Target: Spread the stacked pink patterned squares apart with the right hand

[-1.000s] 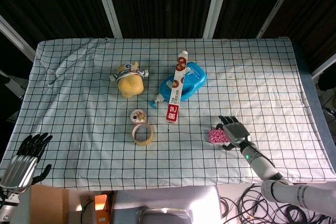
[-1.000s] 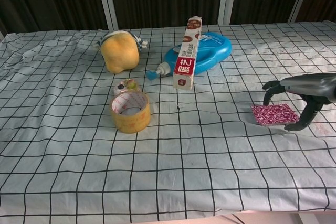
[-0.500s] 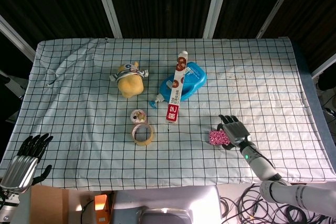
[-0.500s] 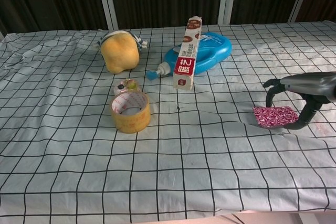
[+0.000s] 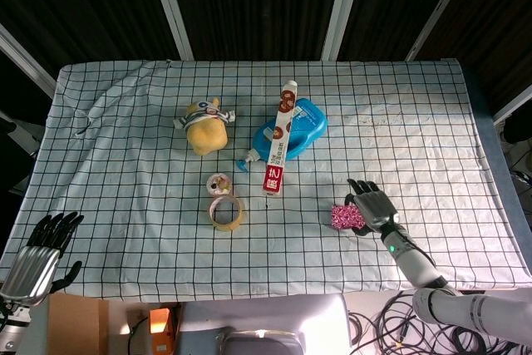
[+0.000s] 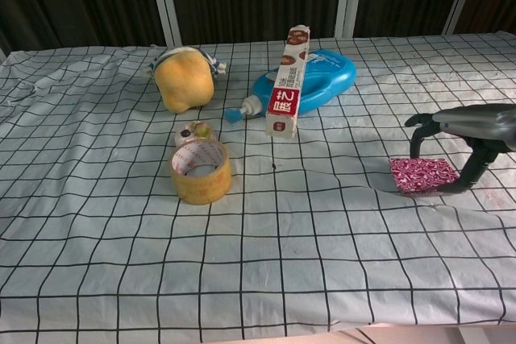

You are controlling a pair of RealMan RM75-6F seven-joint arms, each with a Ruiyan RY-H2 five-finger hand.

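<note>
The stacked pink patterned squares point(image 5: 341, 216) point(image 6: 421, 175) lie on the checked cloth at the front right. My right hand point(image 5: 371, 208) point(image 6: 470, 130) arches over the stack. One fingertip comes down at its far left corner and the thumb touches its near right corner, so the stack sits pinched between them. In the chest view the stack's front edge looks thick and slightly raised. My left hand point(image 5: 37, 253) hangs off the table's front left corner, fingers apart, holding nothing; the chest view does not show it.
A roll of tape point(image 5: 226, 212) point(image 6: 201, 171) and a small round tin point(image 5: 219, 183) sit at centre front. Behind them are a yellow plush toy point(image 5: 205, 126), a blue bottle point(image 5: 301, 125) and a red-and-white box point(image 5: 279, 145) leaning on it.
My right hand has drawn back slightly to the right, and the pink stack has shifted a little with it. The left hand has not moved.
</note>
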